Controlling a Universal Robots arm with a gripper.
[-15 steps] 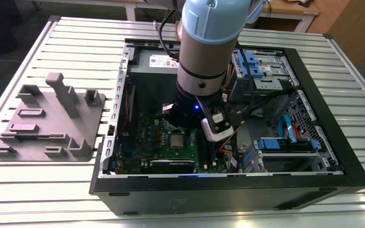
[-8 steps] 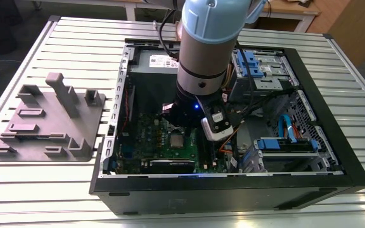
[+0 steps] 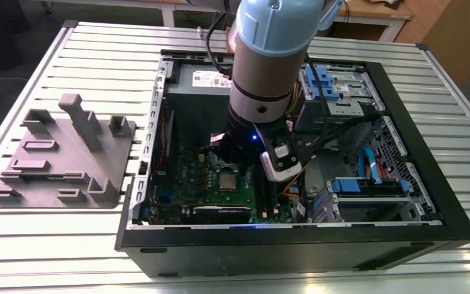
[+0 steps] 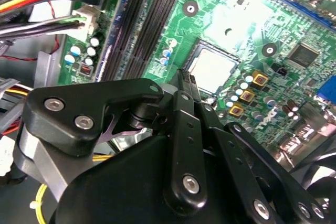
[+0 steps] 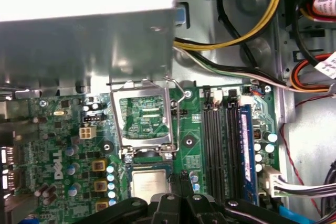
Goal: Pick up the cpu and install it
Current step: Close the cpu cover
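- My pincer (image 4: 185, 80): pressed together, pinching nothing, tips just beside cpu (image 5: 148, 183).
- cpu: lies flat in socket on green motherboard (image 5: 79, 145).
- Load frame (image 5: 143, 116): stands open.
- I judge seating done, frame not yet shut.

A slatted metal surface (image 3: 96, 55) carries two things. An open black computer case (image 3: 300, 254) lies on its side across the middle and the exterior view's right. A grey plastic fixture plate (image 3: 63, 159) with upright blocks sits near it, on the exterior view's left.
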